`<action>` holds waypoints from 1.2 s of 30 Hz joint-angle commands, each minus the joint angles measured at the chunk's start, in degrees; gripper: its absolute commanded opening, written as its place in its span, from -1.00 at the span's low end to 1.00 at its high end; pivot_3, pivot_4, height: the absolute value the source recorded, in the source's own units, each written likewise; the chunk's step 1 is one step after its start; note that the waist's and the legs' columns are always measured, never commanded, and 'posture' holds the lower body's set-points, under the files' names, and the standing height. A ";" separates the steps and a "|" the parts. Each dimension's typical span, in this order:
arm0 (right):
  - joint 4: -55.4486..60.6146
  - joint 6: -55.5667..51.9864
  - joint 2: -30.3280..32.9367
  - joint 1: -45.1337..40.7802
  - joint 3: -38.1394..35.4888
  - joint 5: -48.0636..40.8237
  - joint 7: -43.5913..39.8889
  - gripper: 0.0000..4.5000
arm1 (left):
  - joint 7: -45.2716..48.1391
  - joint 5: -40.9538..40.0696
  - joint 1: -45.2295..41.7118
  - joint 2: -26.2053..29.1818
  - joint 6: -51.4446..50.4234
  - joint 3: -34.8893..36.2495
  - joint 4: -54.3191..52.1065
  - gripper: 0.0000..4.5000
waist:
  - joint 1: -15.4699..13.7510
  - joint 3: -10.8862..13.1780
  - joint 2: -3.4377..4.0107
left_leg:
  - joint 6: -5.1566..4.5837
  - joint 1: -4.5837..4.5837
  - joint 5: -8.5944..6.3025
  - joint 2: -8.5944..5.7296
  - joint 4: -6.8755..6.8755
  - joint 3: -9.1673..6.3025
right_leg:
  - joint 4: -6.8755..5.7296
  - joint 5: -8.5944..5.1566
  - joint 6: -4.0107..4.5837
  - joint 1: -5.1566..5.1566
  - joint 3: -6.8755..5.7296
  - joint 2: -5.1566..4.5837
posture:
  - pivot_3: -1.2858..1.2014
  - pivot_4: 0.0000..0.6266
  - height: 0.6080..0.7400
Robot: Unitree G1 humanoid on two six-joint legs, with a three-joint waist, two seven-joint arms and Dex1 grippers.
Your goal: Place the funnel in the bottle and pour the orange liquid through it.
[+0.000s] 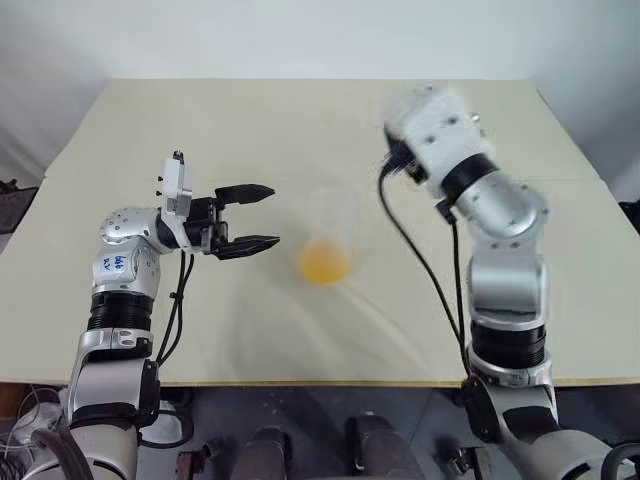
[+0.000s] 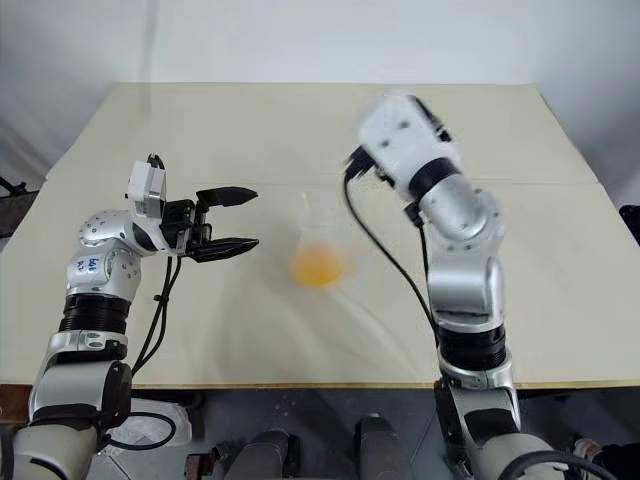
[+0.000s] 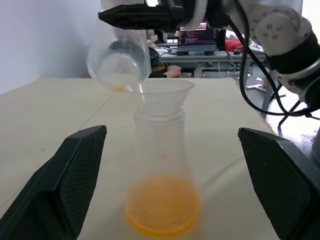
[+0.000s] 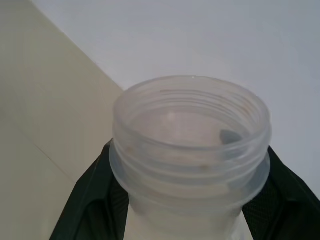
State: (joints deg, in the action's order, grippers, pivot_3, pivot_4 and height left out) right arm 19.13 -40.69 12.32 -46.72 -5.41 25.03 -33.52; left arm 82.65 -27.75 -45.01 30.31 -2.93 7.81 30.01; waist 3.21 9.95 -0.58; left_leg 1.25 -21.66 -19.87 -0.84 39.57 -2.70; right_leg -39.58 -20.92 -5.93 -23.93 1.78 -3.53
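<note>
We see the beige table (image 1: 300, 120), our left pincer (image 1: 250, 219) spread wide at nine o'clock of the bottle (image 3: 161, 175), funnel (image 3: 161, 95) seated in its neck, orange liquid (image 1: 324, 263) pooled inside, right pincer (image 3: 150, 15) clamped on an emptied clear jar (image 4: 190, 145).

The bottle (image 3: 162, 200) stands upright on the table (image 1: 300, 130), near its middle: clear, frosted, with a narrow neck over a wide round base. The funnel (image 3: 165, 95) sits in its neck, mouth up (so clear it barely shows from above). The orange liquid (image 1: 324, 264) lies as a shallow pool in the bottle's base.
</note>
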 commanded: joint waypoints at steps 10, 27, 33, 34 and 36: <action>-15.83 -5.36 7.47 -6.13 -19.28 -21.60 4.10 0.09 | -0.21 -1.08 1.44 1.74 -0.81 1.53 -3.88 1.00 | 0.71 0.00 0.00 | -0.05 0.02 0.05 -0.02 -0.22 0.06 | 0.00 0.00 0.00 -0.04 0.05 -0.01 | 0.03 -0.52 1.00; -16.83 11.28 7.18 12.41 -18.16 -36.55 8.16 0.83 | -1.84 -1.31 2.35 4.01 -4.30 1.71 -7.78 1.00 | 1.46 -0.01 0.01 | -0.05 0.23 0.19 -0.03 -0.39 0.10 | 0.07 0.01 -0.01 0.14 0.13 -0.04 | 0.03 -0.52 1.00; -13.75 11.51 9.96 12.67 -16.26 -37.71 9.05 0.98 | -1.60 -0.70 0.49 3.21 -3.41 1.11 -5.62 1.00 | 1.22 -0.01 0.01 | -0.05 0.22 0.19 -0.04 -0.41 0.10 | 0.10 0.01 -0.01 0.14 0.13 -0.06 | 0.03 -0.52 1.00; -13.06 11.32 10.43 12.58 -15.98 -37.94 9.08 0.98 | -1.54 -0.60 0.15 3.10 -3.20 1.03 -5.15 1.00 | 1.19 -0.01 0.01 | -0.05 0.22 0.19 -0.05 -0.40 0.10 | 0.10 0.01 -0.01 0.14 0.13 -0.06 | 0.03 -0.52 1.00; -11.47 10.64 11.89 12.39 -15.21 -38.09 9.24 0.98 | -1.33 -0.44 -0.51 2.96 -2.73 0.93 -4.17 1.00 | 1.15 -0.01 0.01 | -0.06 0.22 0.19 -0.04 -0.41 0.10 | 0.10 0.01 -0.01 0.14 0.12 -0.05 | 0.03 -0.52 1.00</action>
State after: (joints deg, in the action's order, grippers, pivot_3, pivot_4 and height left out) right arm 3.80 -30.23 22.62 -33.49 -20.48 -12.07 -24.62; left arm 80.96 -27.93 -44.36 33.17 -6.69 8.40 25.81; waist 4.36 9.95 -0.57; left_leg 1.19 -21.44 -19.68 -0.89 39.16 -2.60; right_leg -39.48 -20.91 -5.95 -23.79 1.90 -3.59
